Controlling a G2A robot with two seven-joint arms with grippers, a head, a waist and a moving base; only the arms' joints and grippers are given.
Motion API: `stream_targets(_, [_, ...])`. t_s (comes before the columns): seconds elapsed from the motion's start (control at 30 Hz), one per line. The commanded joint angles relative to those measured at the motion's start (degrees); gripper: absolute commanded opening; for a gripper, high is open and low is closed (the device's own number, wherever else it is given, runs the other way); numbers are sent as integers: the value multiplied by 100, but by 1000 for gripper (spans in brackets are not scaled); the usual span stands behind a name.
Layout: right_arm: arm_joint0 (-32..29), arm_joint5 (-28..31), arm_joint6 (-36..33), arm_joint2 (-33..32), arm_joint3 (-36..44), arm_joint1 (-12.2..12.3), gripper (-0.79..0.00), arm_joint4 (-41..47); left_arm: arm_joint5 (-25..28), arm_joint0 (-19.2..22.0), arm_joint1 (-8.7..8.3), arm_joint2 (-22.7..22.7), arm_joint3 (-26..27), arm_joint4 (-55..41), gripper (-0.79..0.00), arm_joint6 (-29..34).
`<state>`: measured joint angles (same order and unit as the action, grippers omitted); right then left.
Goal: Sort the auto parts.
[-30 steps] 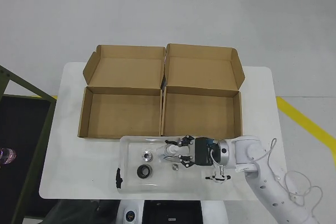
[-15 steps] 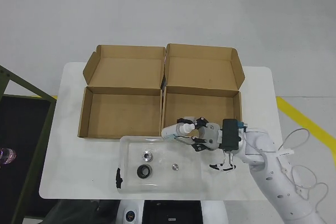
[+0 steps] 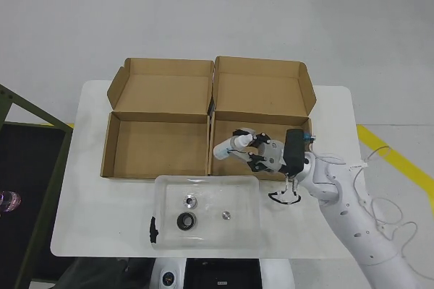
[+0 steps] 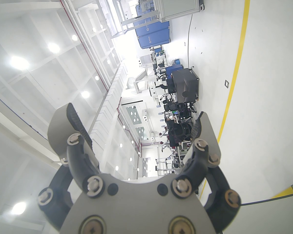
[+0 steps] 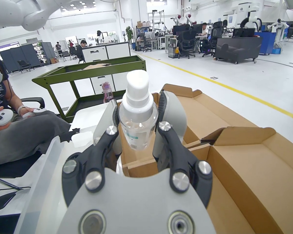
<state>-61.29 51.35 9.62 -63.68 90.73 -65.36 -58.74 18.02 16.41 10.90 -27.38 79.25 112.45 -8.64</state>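
Cardboard on the left first: how does that box lie from the working hand?

The open brown cardboard box on the left (image 3: 155,148) sits beyond the right gripper's (image 3: 247,150) fingertips, past the shared wall. The left gripper (image 4: 135,118) is spread wide on nothing but air, pointed up into the room.

And the parts waiting?

They lie in the clear plastic bin (image 3: 210,233), near the right gripper on the robot's side. There is a black ring-shaped part (image 3: 186,221), a silver round part (image 3: 190,200) and a small silver piece (image 3: 225,214).

What is in hand?

The right gripper is clamped across the body of a clear plastic bottle with a white cap (image 5: 136,120), cap pointing up and back toward the wrist. It hangs above the open brown cardboard box on the right (image 3: 278,148), over the end nearest the other box. That box's floor stretches back beneath the wrist.

So which step?

Delivery, I judge: the bottle is gripped and above a box, not yet released. The next move calls for lowering it inside the walls, clear of the dividing edge. Then the fingers should part and lift straight off.
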Motion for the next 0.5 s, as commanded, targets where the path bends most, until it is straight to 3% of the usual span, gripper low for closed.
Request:
stream_targets(0.0, [94,-87,-89,60,-118,-21,-785,19,0,0,0,0,0,0,0,0])
stream_targets(0.47, [763,-697,-689,455,-983,-177,-785,-192,0,0,0,0,0,0,0,0])
